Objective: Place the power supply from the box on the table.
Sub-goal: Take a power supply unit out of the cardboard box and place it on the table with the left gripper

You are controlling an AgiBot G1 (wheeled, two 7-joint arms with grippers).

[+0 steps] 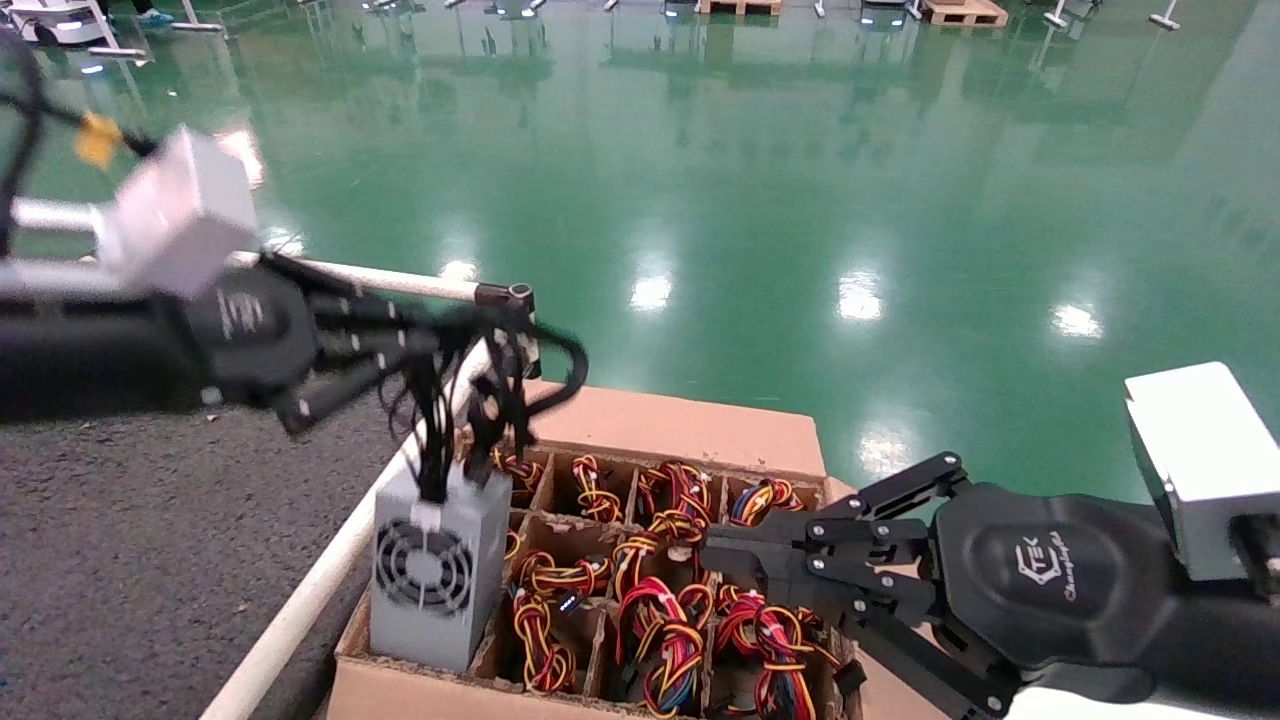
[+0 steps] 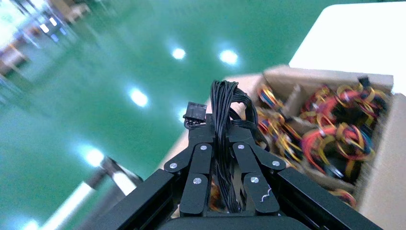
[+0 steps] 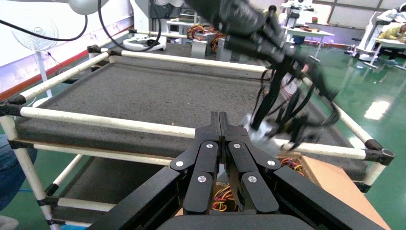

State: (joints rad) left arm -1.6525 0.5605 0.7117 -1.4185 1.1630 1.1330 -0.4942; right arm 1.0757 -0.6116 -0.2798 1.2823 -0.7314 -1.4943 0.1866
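The power supply (image 1: 435,570), a light-grey metal case with a round fan grille, stands tall out of the near-left cell of the cardboard box (image 1: 690,430). Its black cable bundle (image 2: 222,110) rises into my left gripper (image 1: 475,350), which is shut on it just above the case. In the right wrist view the case (image 3: 261,132) shows blurred beside the table rail. The dark speckled table (image 1: 150,540) lies left of the box. My right gripper (image 1: 720,555) hovers shut over the box's near-right cells, holding nothing.
Other cells hold units with red-yellow-orange cable bundles (image 1: 660,640). A white pipe rail (image 1: 320,580) with a black corner joint (image 1: 508,296) runs between table and box. Glossy green floor (image 1: 750,200) lies beyond. More units stand at the table's far side (image 3: 203,45).
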